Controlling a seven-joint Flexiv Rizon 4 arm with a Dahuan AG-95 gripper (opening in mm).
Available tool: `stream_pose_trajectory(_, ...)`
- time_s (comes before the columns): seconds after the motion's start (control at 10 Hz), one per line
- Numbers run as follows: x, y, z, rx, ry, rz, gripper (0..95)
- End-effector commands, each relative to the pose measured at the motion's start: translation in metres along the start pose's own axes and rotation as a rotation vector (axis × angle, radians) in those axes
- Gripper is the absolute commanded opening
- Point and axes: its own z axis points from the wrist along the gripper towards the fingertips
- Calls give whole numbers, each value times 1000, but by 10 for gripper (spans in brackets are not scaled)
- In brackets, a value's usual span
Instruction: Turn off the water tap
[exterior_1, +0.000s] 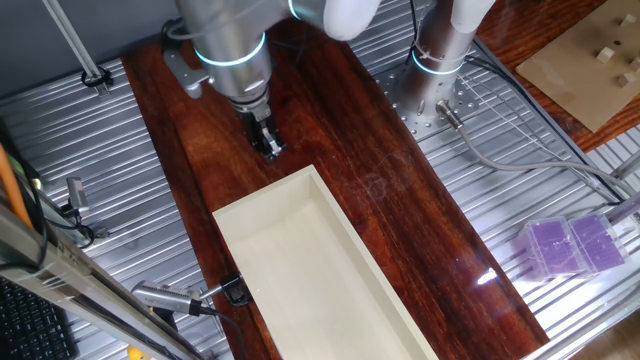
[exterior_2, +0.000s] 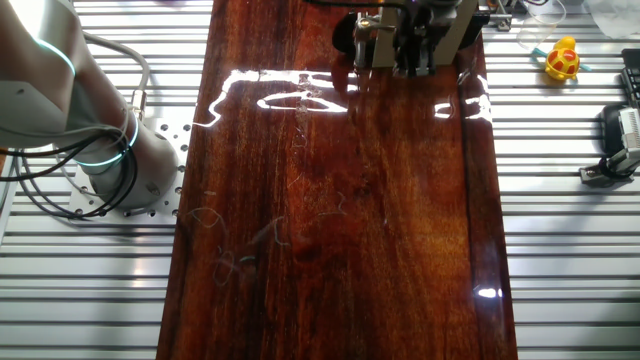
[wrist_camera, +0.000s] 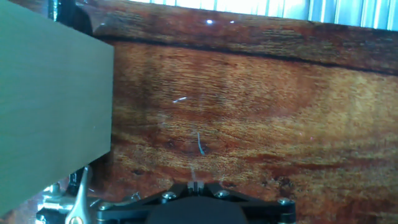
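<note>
The water tap (exterior_1: 165, 298) is a chrome fitting at the far right corner of a cream rectangular basin (exterior_1: 262, 213), with a black clamp (exterior_1: 235, 291) beside it. My gripper (exterior_1: 270, 146) hangs over the dark wooden board (exterior_1: 380, 190), just beyond the basin's far end and close to the tap. Its fingers are together and hold nothing. In the hand view the shut gripper (wrist_camera: 196, 185) is at the bottom edge, the basin's wall (wrist_camera: 50, 106) fills the left, and a chrome part of the tap (wrist_camera: 79, 198) shows at the lower left.
The arm's base (exterior_1: 440, 55) stands on the ribbed metal table at the back right. A purple box (exterior_1: 570, 246) lies at the right. In the other fixed view a yellow toy (exterior_2: 563, 60) and a black device (exterior_2: 620, 140) lie right of the board.
</note>
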Motion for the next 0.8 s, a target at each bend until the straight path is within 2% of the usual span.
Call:
stream_pose_trajectory(0.1,-5,12,2,-33,-7,-92,190)
stream_pose_trajectory(0.2,-6,22,1,-48,-11,-70,190)
stream_pose_trajectory(0.3,-6,41,0,-53,-12,-36,190)
stream_pose_trajectory(0.4,-6,46,-1,-52,-11,-23,190)
stream_pose_trajectory(0.6,-6,47,-2,-56,-15,-6,190)
stream_pose_trajectory(0.8,-6,47,-2,-82,-10,7,190)
